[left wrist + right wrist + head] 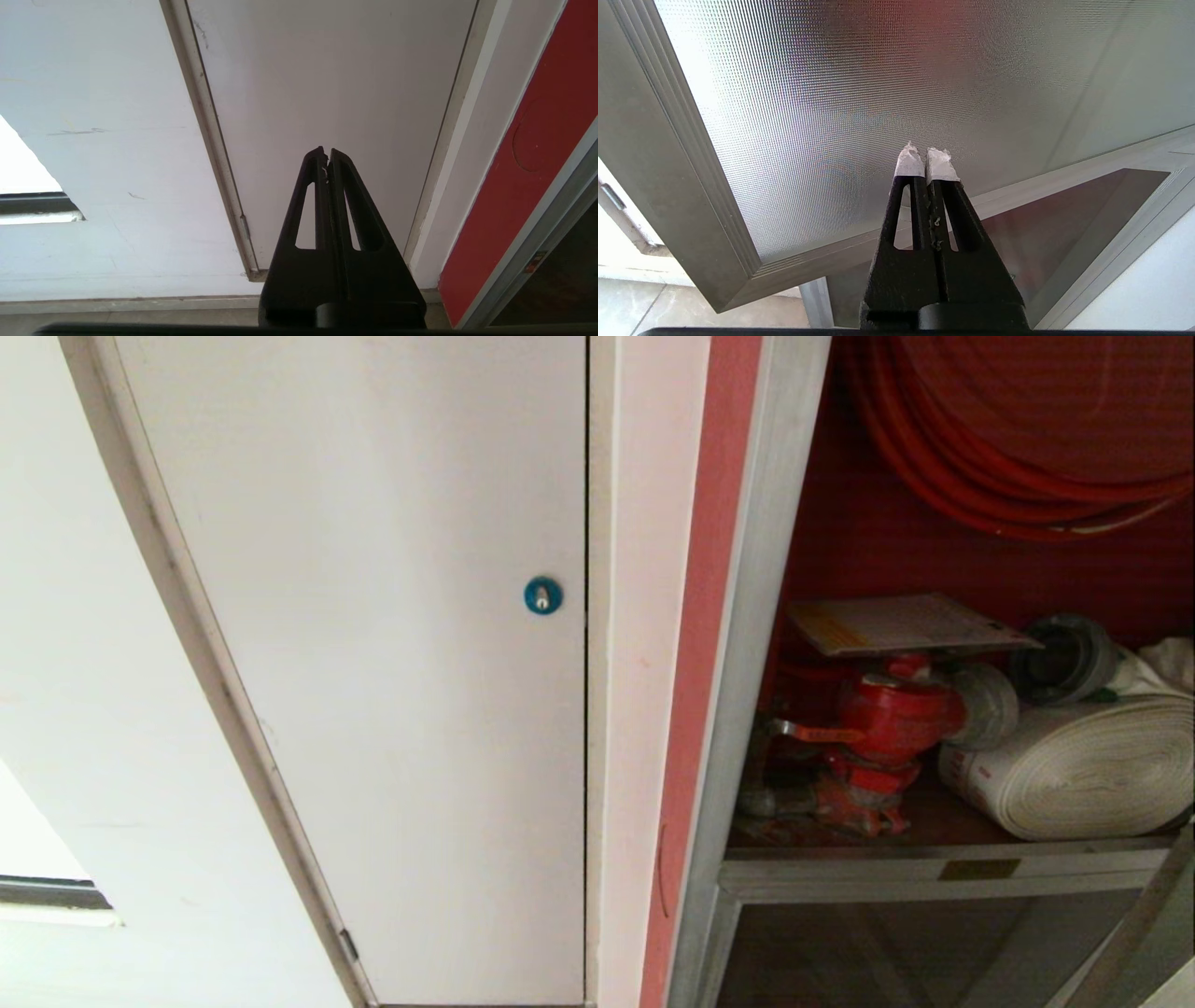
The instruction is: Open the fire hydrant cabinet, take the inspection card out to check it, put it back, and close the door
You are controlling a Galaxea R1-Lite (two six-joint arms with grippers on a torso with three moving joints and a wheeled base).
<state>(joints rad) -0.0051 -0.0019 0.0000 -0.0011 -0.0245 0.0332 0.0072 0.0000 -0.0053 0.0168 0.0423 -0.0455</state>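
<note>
The inspection card (901,623) lies flat atop the red valve (892,714) at the left of the fire hydrant cabinet (747,644) shelf. The door (859,93) stands open. Left gripper (326,157) and right gripper (926,156), fingers pressed together, hold nothing.

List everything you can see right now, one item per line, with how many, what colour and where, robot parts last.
fire hydrant cabinet: one, silver frame, red inside, right of head view, open
inspection card: one, pale with yellow strip, flat on top of the valve
valve: one, red, on the cabinet shelf
rolled hose: one, white, right of the valve
hose reel: one, red, cabinet top
door: one, textured glass, silver frame, swung open
white panel: one, blue lock, left of cabinet
left gripper: black, shut, facing white panel
right gripper: black, white-taped tips, shut, facing the door
</note>
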